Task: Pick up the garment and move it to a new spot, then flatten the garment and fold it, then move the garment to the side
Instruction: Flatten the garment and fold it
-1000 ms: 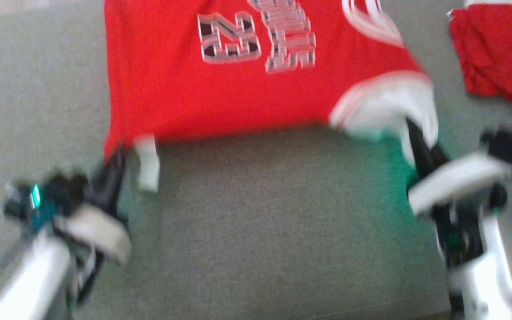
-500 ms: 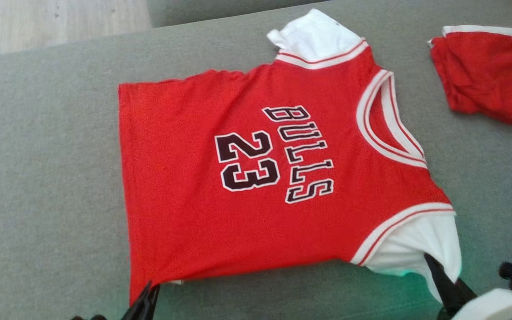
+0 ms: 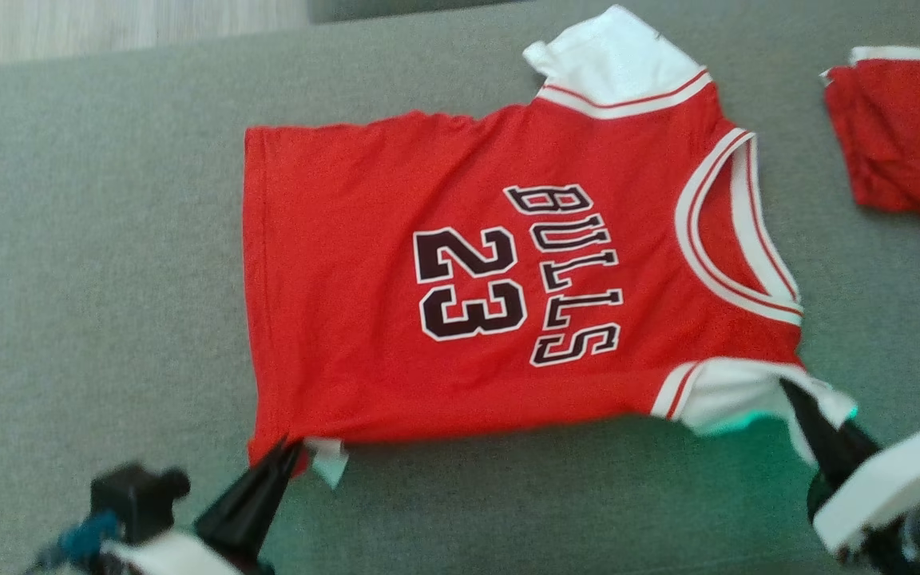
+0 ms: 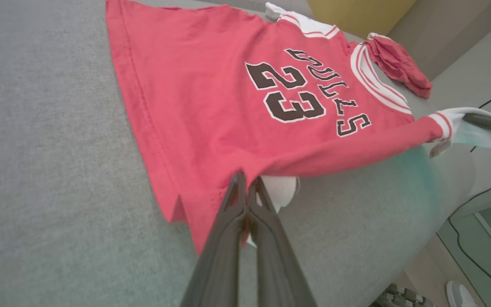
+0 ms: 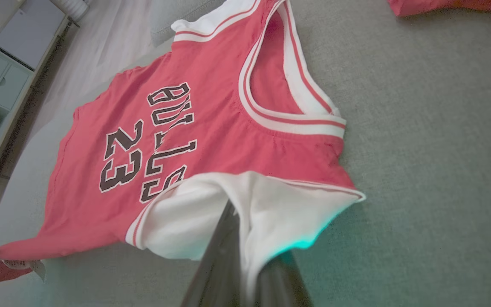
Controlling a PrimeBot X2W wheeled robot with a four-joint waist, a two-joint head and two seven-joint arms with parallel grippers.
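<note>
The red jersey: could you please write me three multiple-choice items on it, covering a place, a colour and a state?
1. In the head view, where does the other red garment lie from the jersey? A. upper right B. lower left C. on it
2. What colour are the jersey's sleeves? A. black B. white C. yellow
3. The left gripper is: A. open above the jersey B. shut away from it C. shut on its hem corner
1 A, grey cushion shows between them; 2 B, both are white past the striped trim; 3 C, its fingers meet on the red corner.
</note>
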